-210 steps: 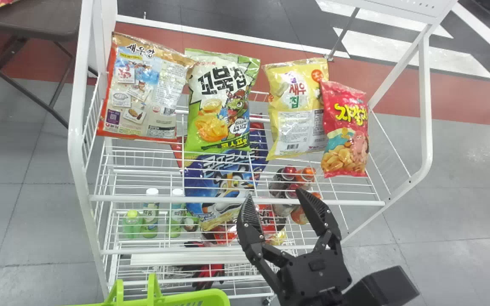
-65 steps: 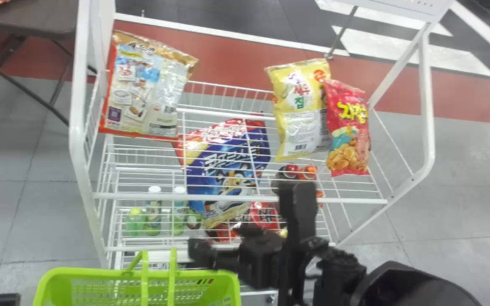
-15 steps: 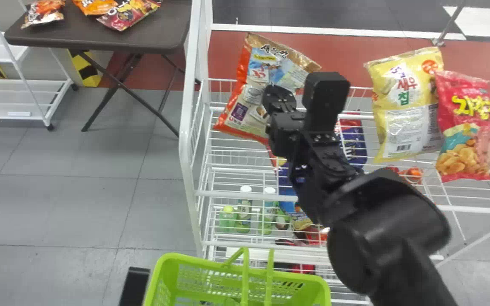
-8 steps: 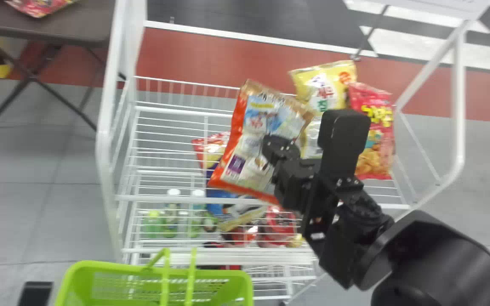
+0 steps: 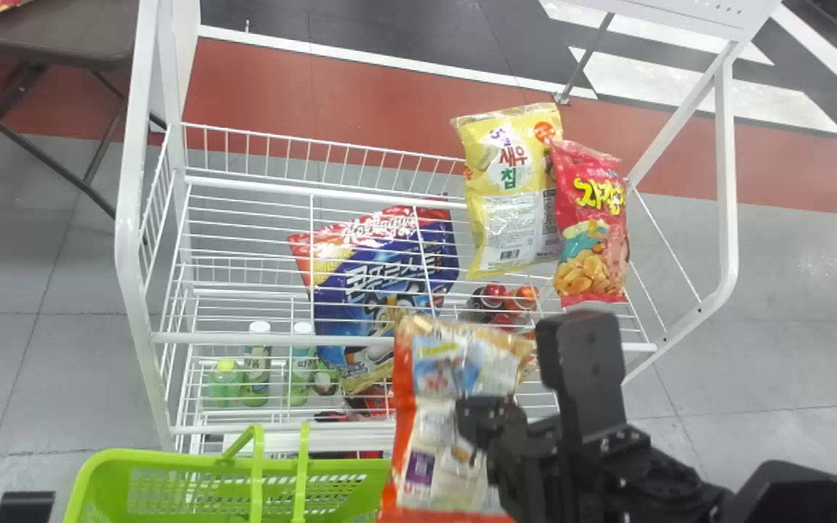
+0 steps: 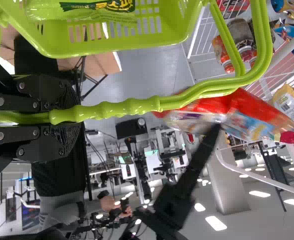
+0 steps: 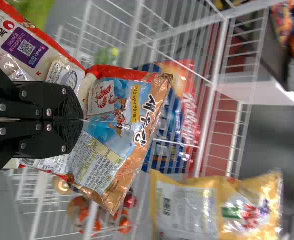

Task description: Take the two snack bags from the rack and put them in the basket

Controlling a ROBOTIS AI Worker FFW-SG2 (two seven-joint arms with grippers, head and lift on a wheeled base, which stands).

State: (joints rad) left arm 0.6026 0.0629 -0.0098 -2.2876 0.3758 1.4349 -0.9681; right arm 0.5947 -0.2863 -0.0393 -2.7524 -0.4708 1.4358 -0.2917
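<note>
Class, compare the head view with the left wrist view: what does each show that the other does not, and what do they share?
Head view: pale green bottles on the rack's lower level; black-and-white floor markings.

Left wrist view: left gripper closed on the basket handle; bright ceiling lights.

Both: the basket, the white rack, the yellow snack bag, and the red-edged snack bag held by the right gripper.
</note>
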